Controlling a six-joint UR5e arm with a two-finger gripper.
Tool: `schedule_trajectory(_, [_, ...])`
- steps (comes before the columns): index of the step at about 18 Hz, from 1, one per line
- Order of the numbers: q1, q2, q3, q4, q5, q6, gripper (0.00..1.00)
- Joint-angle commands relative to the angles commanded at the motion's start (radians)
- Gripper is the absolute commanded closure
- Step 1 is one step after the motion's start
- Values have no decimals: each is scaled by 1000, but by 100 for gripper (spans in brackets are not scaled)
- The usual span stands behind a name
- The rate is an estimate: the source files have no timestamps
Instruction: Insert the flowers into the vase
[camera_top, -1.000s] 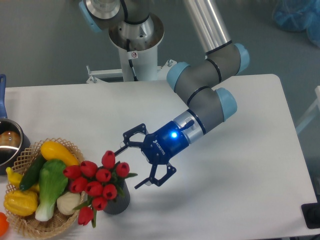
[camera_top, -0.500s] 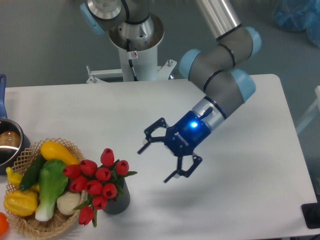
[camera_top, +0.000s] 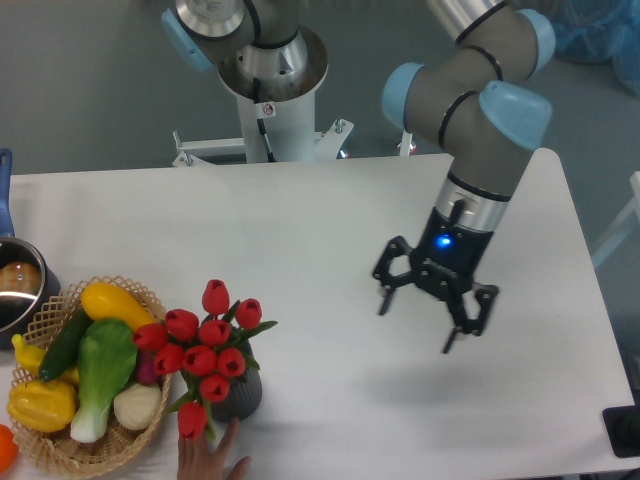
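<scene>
Tulips in the vase, arm clear to the right

The flowers (camera_top: 205, 345) stand with their stems down in the vase (camera_top: 238, 396), at the table's (camera_top: 300, 230) front left just beside the wicker basket (camera_top: 150, 425); about ten red heads and green leaves spread wider than the dark pot, hiding most of it. The gripper (camera_top: 430, 312) hangs well apart with jaws spread and nothing between them, so the insertion looks done. What seems to be a person's hand (camera_top: 207, 462) reaches toward the vase's base, perhaps to steady it.
</scene>
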Motion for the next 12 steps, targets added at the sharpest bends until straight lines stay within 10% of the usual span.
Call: schedule_trajectory(12, [111,-28,18,-15,255,81,0])
